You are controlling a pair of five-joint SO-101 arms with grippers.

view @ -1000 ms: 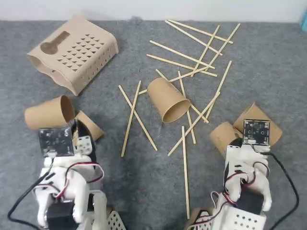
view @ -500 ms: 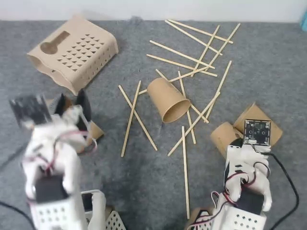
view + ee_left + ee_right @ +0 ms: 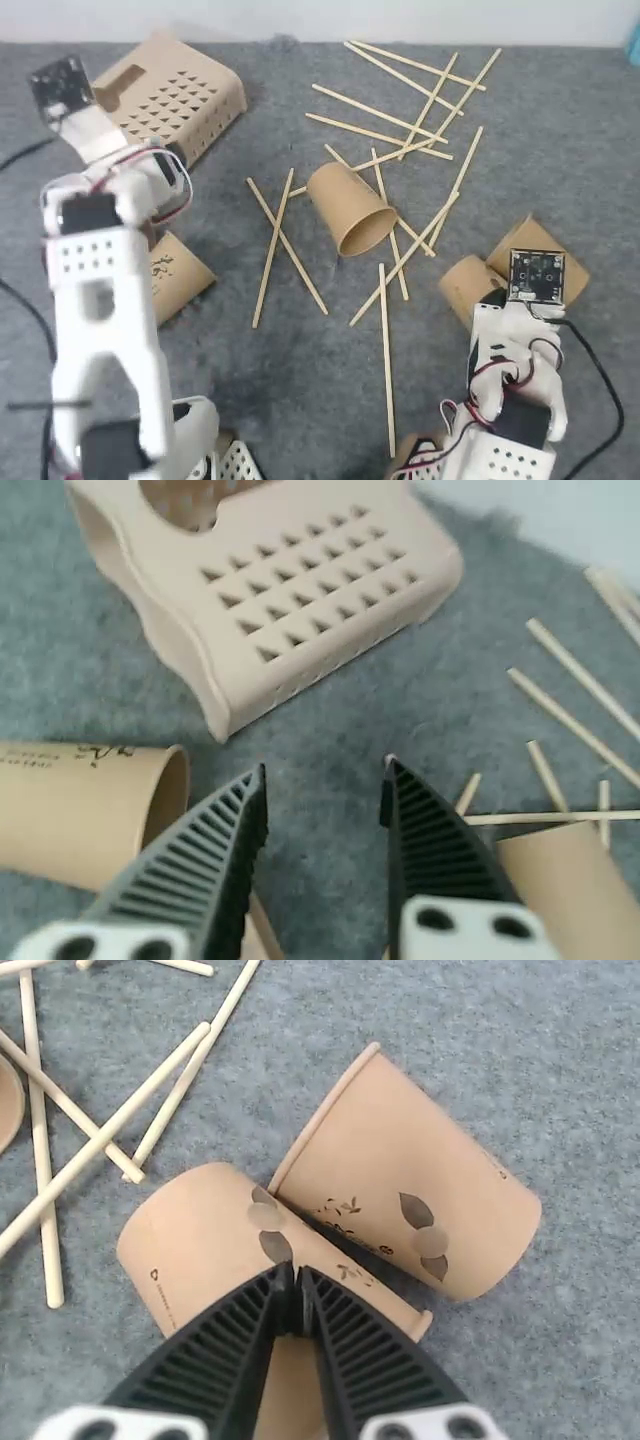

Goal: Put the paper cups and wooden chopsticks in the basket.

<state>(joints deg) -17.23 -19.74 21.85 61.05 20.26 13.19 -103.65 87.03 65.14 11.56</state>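
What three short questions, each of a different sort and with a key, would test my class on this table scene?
1. True or false: the basket stands upright with a paper cup inside it.
2. Choose one. The right gripper is: A) wide open; B) shut, over two paper cups lying on their sides; C) inside the basket.
3. One word: is the left gripper open or shut?

Key: 1 false, the basket lies tipped over, perforated side up; 2 B; 3 open.
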